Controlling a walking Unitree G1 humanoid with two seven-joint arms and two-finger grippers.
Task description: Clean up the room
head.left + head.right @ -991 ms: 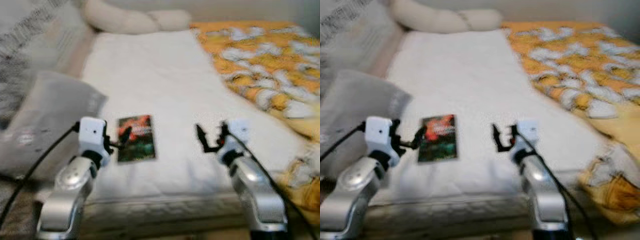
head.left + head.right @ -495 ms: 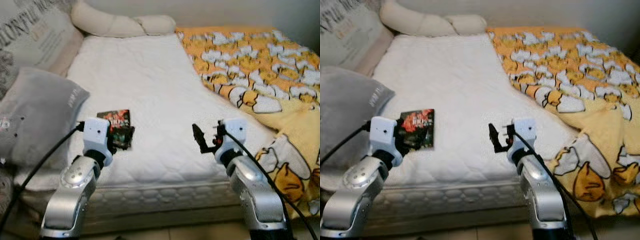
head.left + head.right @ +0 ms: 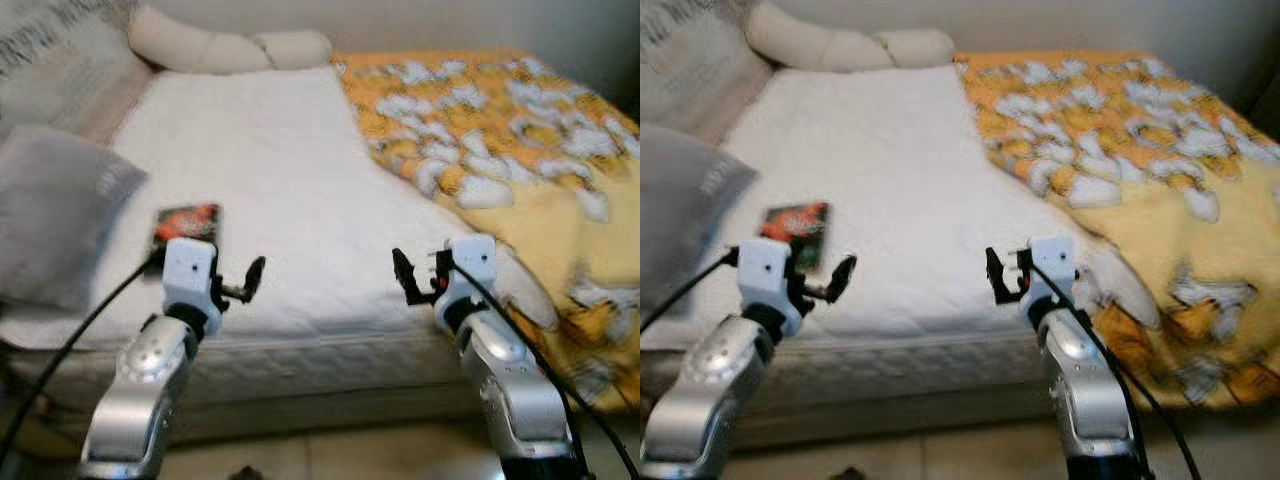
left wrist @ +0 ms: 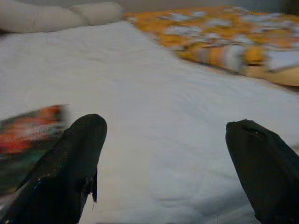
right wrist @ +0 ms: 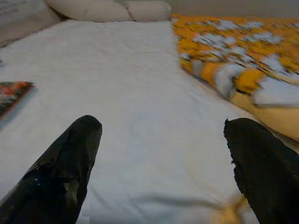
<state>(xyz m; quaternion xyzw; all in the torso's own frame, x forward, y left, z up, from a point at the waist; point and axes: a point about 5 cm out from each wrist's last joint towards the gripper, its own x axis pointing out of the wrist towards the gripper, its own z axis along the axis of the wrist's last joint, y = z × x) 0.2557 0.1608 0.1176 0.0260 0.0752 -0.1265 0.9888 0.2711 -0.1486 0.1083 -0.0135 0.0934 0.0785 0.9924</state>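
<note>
At frame left, the thin red-and-dark printed booklet looks light and flexible; pinch its near edge. Left gripper and right gripper hover spread, empty.

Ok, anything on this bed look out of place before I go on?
Two things. A book lies loose on the white mattress, near its front edge on the robot's left, just ahead of the left gripper. The orange quilt is shoved to the right and slumps off the bed's edge rather than lying spread.
</note>
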